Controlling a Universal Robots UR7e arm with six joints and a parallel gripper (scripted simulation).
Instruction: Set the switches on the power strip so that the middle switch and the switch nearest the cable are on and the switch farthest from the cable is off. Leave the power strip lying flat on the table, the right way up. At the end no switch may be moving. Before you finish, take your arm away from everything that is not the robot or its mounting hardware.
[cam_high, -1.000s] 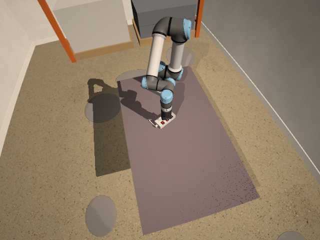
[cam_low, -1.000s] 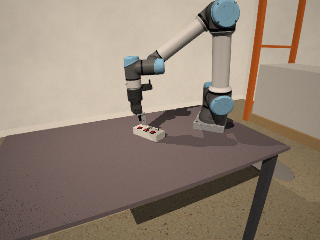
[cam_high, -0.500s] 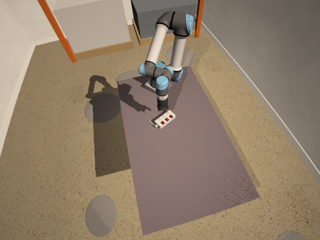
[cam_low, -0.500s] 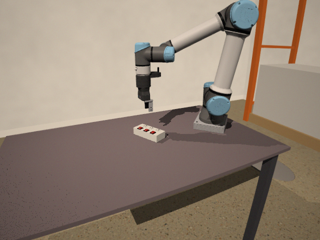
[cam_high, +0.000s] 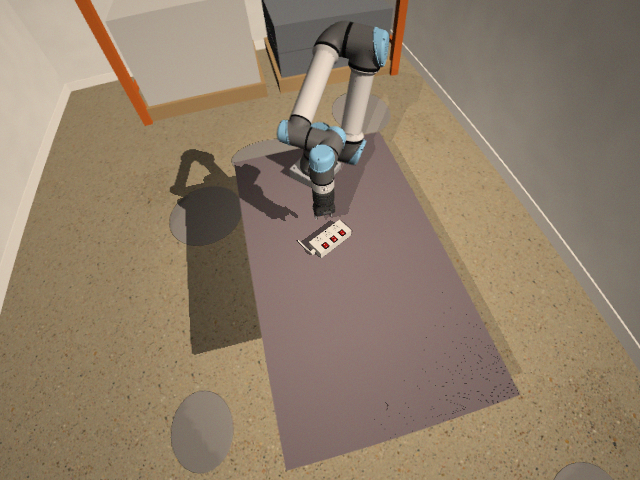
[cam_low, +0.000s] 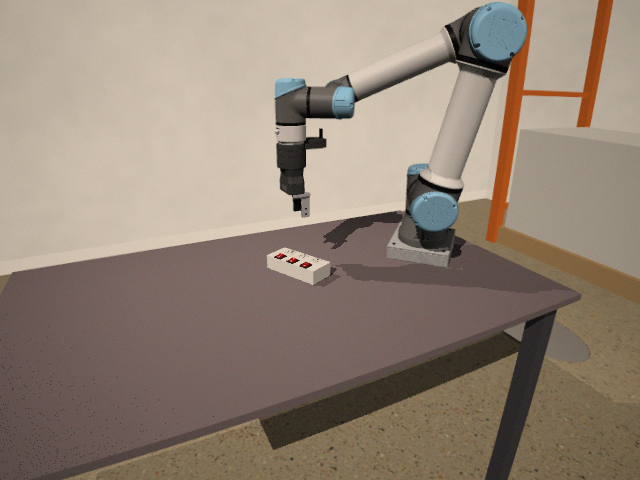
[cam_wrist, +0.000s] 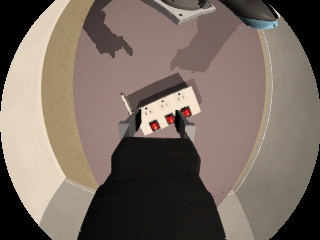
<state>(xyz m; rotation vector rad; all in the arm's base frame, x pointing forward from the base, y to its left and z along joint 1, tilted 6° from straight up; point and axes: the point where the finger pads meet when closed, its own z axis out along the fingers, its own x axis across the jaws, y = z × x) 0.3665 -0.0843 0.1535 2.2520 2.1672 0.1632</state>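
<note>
A white power strip (cam_high: 327, 238) lies flat on the dark table, right way up, with three red switches in a row. Its short cable stub (cam_high: 306, 246) sticks out at the left end. It also shows in the exterior view (cam_low: 298, 267) and in the wrist view (cam_wrist: 167, 111). I cannot tell the position of each switch at this size. My gripper (cam_low: 301, 204) hangs open and empty well above the strip, fingers pointing down. In the wrist view the fingertips frame only the left and middle switches from above.
The arm's base (cam_low: 421, 248) stands on the table behind and to the right of the strip. Orange shelf posts (cam_low: 509, 118) and grey boxes (cam_low: 573, 196) stand beyond the table's far end.
</note>
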